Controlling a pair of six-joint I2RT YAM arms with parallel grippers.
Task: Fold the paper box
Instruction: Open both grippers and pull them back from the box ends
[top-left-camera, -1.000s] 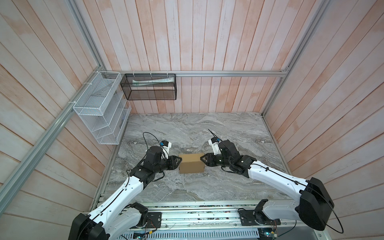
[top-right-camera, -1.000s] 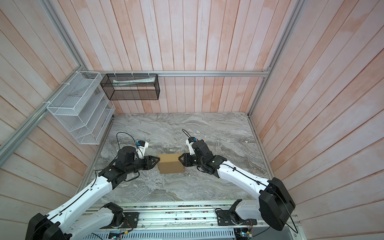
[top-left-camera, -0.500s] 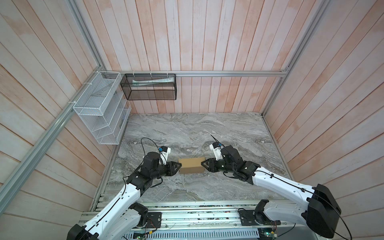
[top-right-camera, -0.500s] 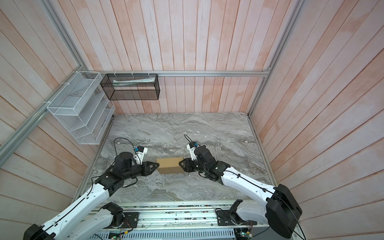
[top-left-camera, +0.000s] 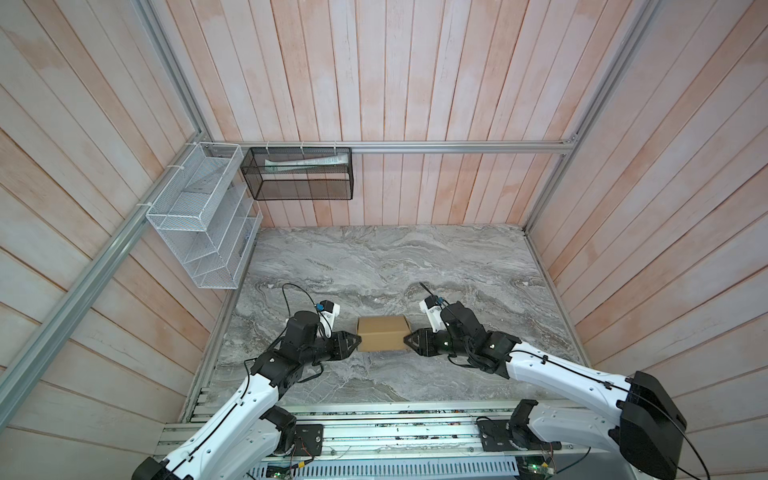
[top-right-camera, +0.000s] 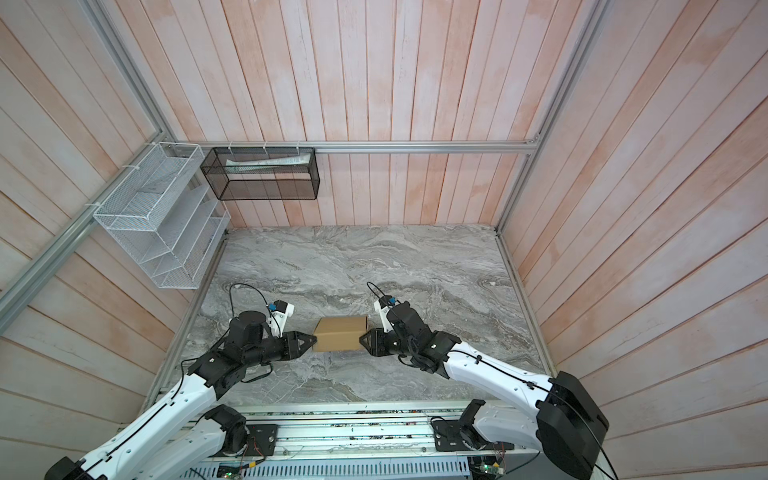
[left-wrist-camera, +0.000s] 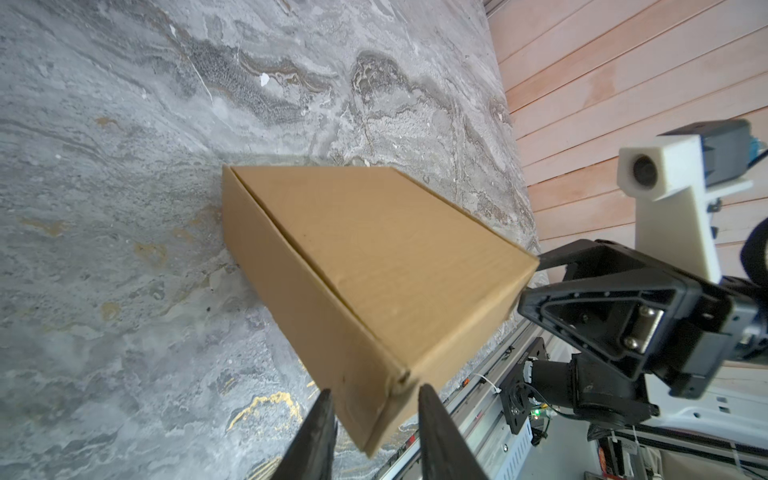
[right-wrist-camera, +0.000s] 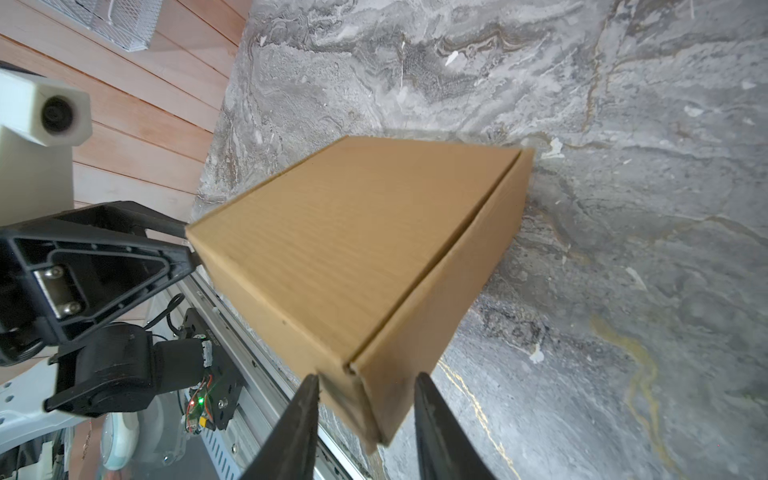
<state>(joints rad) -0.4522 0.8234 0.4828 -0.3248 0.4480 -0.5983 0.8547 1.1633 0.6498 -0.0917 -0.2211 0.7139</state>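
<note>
The paper box (top-left-camera: 382, 338), closed, is near the front of the worktop (top-left-camera: 374, 257), with the left end effector (top-left-camera: 353, 341) and right end effector (top-left-camera: 409, 340) each pinching one end. We judge these shallow corner grips may slip or crush the cardboard.

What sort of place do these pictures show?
Probably a robot test cell: a left arm and a right arm mounted on an aluminium rail, and a marble-patterned table walled by wooden planks.
</note>
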